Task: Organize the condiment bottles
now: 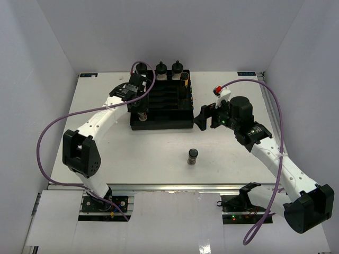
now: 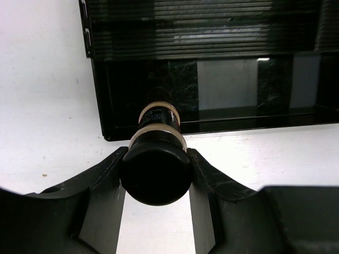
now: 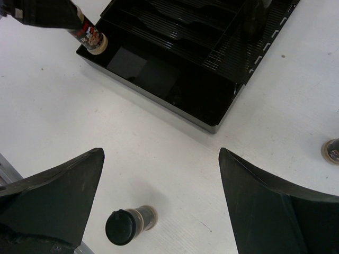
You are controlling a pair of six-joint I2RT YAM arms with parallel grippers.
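My left gripper (image 1: pixel 140 108) (image 2: pixel 157 153) is shut on a slim dark spice jar (image 2: pixel 157 174) by its black lid, and holds it over the front left corner of the black slotted tray (image 1: pixel 175 125). That jar also shows in the right wrist view (image 3: pixel 91 38). A second slim jar (image 1: pixel 193 156) (image 3: pixel 130 222) stands on the table in front of the tray. Three squat clear bottles (image 1: pixel 161 69) with black knobbed caps stand along the tray's back, with a yellow-banded jar (image 1: pixel 184 79) at the back right. My right gripper (image 1: pixel 203 117) (image 3: pixel 161 153) is open and empty, right of the tray.
The tray (image 2: pixel 212 53) (image 3: pixel 212 120) has ribbed rows and a glossy front trough. A dark spice jar with a tan rim shows partly at the right edge of the right wrist view. White walls enclose the table on three sides. A purple cable loops over each arm.
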